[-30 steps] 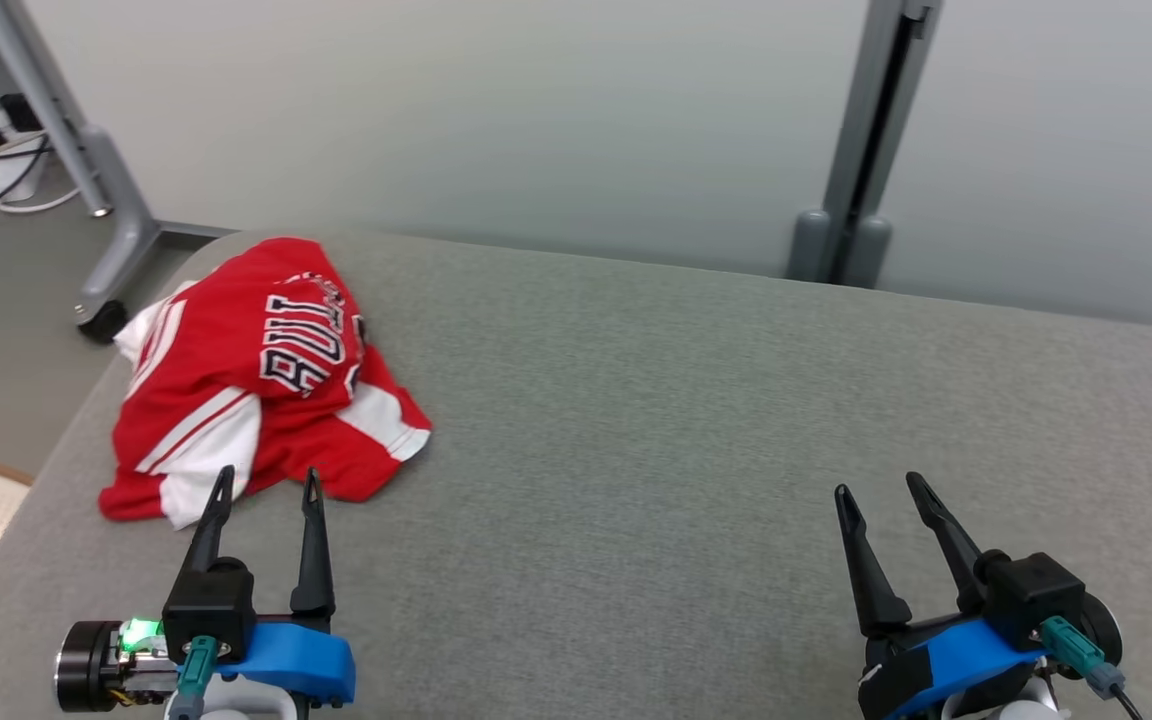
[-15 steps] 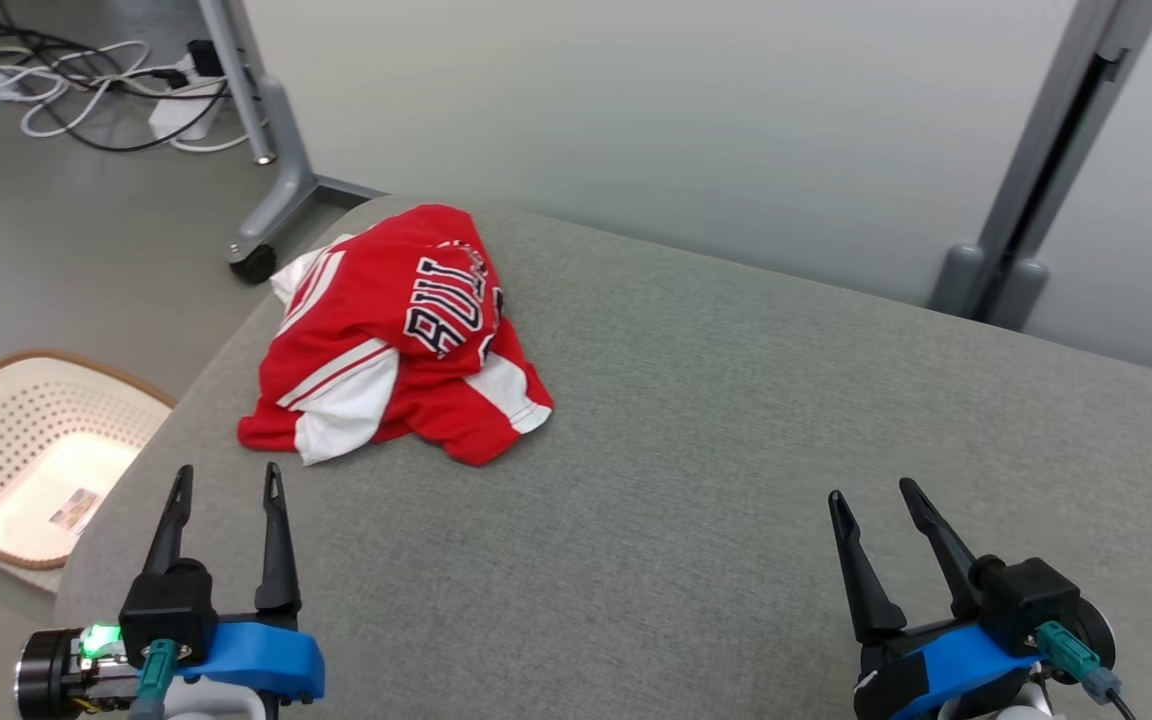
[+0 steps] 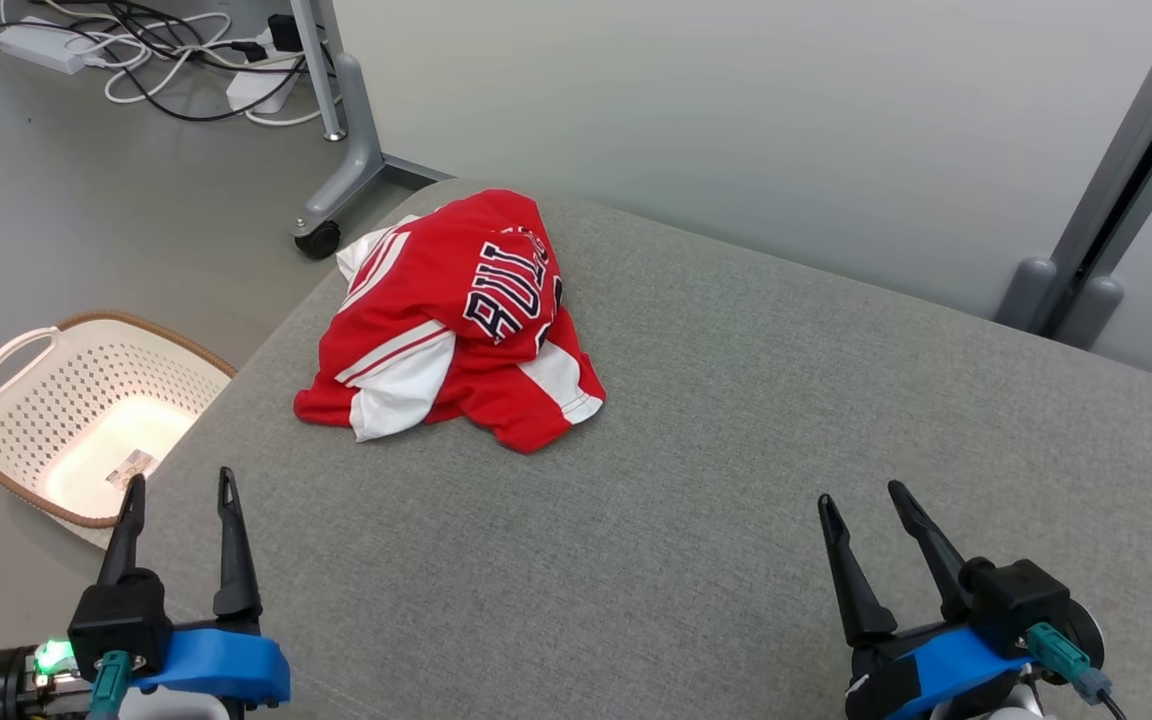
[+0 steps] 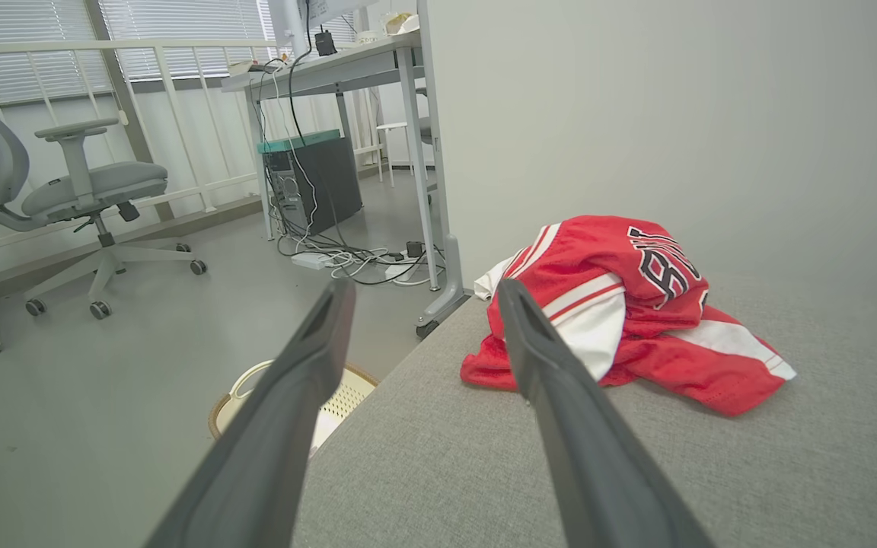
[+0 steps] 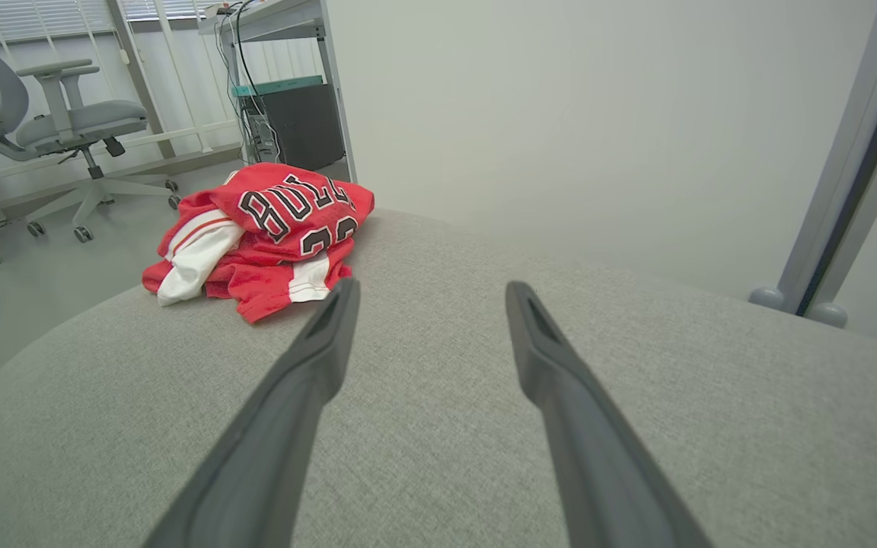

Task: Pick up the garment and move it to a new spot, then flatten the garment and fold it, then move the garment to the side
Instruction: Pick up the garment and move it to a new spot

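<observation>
Garment: red jersey (image 3: 451,320) with white panels and dark lettering, lying in a crumpled heap. It sits on the far left part of the grey padded surface (image 3: 696,480), near the rounded corner. One white-banded edge trails toward the middle of the surface. Neither gripper touches it.

Left gripper (image 3: 181,478): low at the near left edge of the surface, fingers pointing away from the robot. The jaws stand wide apart with nothing between them. The jersey lies ahead of it and a little to the right.

Right gripper (image 3: 860,494): at the near right of the surface, well apart from the jersey. The jaws are spread wide and hold nothing.

Basket (image 3: 86,385): pale, perforated, brown-rimmed, on the floor just beside the surface's left edge. A small label lies in its bottom.

Stand leg (image 3: 356,160): grey, with a dark caster, on the floor beyond the jersey.

Cables (image 3: 166,60): a black and white tangle with a power strip on the floor at the far left.

Office chair (image 4: 81,183): grey, on casters, by the railing.

Computer tower (image 4: 317,183): dark, under a desk (image 4: 332,68).
</observation>
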Tool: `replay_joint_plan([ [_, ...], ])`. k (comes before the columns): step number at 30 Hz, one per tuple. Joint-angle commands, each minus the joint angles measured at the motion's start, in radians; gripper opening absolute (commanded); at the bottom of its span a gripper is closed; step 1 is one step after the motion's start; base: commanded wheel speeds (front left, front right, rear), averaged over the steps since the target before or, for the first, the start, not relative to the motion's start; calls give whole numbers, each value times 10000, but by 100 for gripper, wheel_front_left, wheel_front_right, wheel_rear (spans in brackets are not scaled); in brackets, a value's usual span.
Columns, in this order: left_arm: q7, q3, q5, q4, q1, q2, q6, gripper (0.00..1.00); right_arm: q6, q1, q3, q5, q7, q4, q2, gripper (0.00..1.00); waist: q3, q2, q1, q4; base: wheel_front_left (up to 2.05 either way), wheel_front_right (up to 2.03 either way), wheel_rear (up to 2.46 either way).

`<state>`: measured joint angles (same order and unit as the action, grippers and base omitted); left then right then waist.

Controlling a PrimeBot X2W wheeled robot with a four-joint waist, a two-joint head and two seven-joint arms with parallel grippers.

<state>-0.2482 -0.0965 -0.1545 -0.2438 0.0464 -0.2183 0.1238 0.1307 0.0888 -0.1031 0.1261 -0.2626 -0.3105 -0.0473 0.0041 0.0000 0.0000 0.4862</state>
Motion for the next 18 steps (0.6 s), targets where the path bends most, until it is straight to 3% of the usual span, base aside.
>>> replay_joint_plan([
  [1, -4, 53, -39, 110, -4, -16, 96, 100, 1, 28, -48, 36, -33, -15, -55, 100, 38, 0, 0, -42, 0, 0, 0],
  [9, -83, 536, -575, 357, 783, -244, -116, 100, 1, 414, 39, -444, -35, 198, -57, 100, 605, 0, 0, -573, 0, 0, 0],
  [18, -147, 1534, -1371, 96, 2875, -911, -510, 100, 1, 1101, 284, -1324, -20, 684, -57, 100, 2099, 0, 0, -1766, 0, 0, 0],
])
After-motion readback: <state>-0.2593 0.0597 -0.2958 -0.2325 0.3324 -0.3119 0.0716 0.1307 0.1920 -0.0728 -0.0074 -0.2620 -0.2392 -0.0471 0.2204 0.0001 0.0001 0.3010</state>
